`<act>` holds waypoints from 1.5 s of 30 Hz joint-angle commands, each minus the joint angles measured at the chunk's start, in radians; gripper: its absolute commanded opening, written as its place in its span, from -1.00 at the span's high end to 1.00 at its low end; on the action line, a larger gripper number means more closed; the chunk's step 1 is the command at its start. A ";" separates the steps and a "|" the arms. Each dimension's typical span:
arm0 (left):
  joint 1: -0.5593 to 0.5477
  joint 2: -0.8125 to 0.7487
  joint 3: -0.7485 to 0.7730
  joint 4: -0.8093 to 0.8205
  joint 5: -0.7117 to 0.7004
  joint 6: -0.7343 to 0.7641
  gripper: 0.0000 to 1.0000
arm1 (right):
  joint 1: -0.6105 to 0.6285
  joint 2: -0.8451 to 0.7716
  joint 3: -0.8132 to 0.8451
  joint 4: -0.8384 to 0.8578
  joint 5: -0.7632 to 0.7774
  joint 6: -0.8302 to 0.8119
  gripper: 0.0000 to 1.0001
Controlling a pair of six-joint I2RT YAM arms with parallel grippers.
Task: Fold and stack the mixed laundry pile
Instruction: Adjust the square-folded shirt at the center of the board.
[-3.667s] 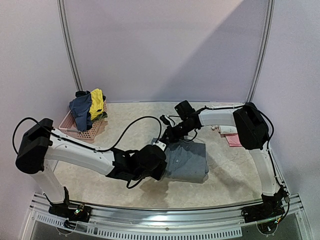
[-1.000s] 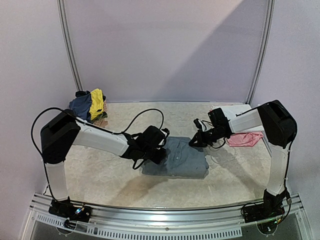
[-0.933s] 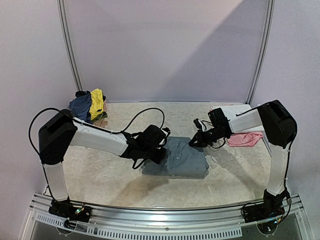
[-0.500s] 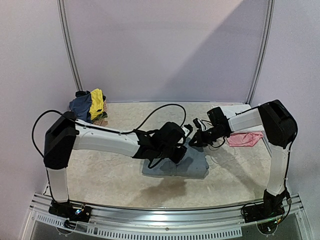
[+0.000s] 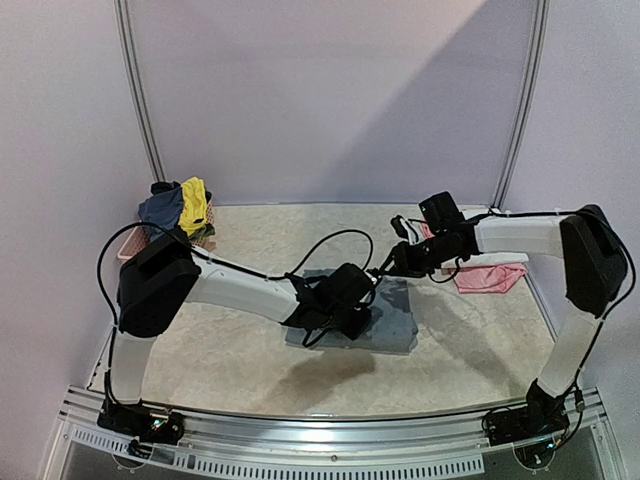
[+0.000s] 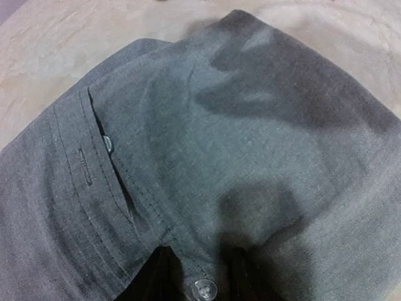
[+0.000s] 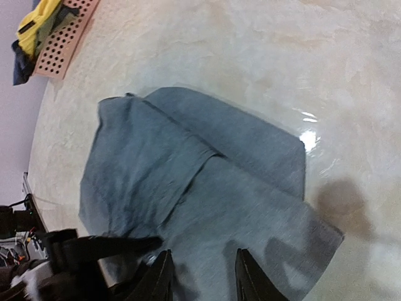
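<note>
My left pincer (image 6: 200, 266), partly closed, straddles a fold of the grey shirt (image 5: 395, 320) at frame centre; my right pincer (image 7: 203, 263) stands parted, empty.

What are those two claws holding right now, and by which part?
The right gripper is open near the grey shirt, holding nothing. The left gripper straddles the shirt's buttoned edge; whether it pinches the cloth cannot be told.
</note>
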 commanded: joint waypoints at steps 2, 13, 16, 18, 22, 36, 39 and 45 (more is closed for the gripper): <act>0.017 0.026 -0.043 0.038 0.015 -0.034 0.30 | 0.102 -0.197 -0.156 0.034 0.065 0.100 0.34; 0.017 -0.013 -0.137 0.136 0.008 -0.051 0.32 | 0.225 -0.295 -0.534 0.367 -0.033 0.259 0.67; 0.015 -0.023 -0.155 0.156 0.014 -0.052 0.33 | 0.211 -0.239 -0.575 0.407 0.015 0.276 0.68; 0.014 -0.025 -0.163 0.163 0.019 -0.053 0.33 | 0.184 -0.199 -0.603 0.433 0.038 0.293 0.71; 0.008 -0.031 -0.175 0.165 0.020 -0.047 0.34 | 0.163 -0.178 -0.654 0.467 0.032 0.308 0.72; 0.004 -0.053 -0.197 0.178 0.002 -0.049 0.35 | 0.266 -0.427 -0.523 0.241 0.029 0.289 0.60; 0.003 -0.054 -0.198 0.176 0.002 -0.048 0.35 | 0.232 -0.399 -0.473 0.228 0.036 0.278 0.61; 0.001 -0.051 -0.197 0.180 0.004 -0.050 0.35 | 0.202 -0.174 -0.395 0.309 -0.034 0.258 0.67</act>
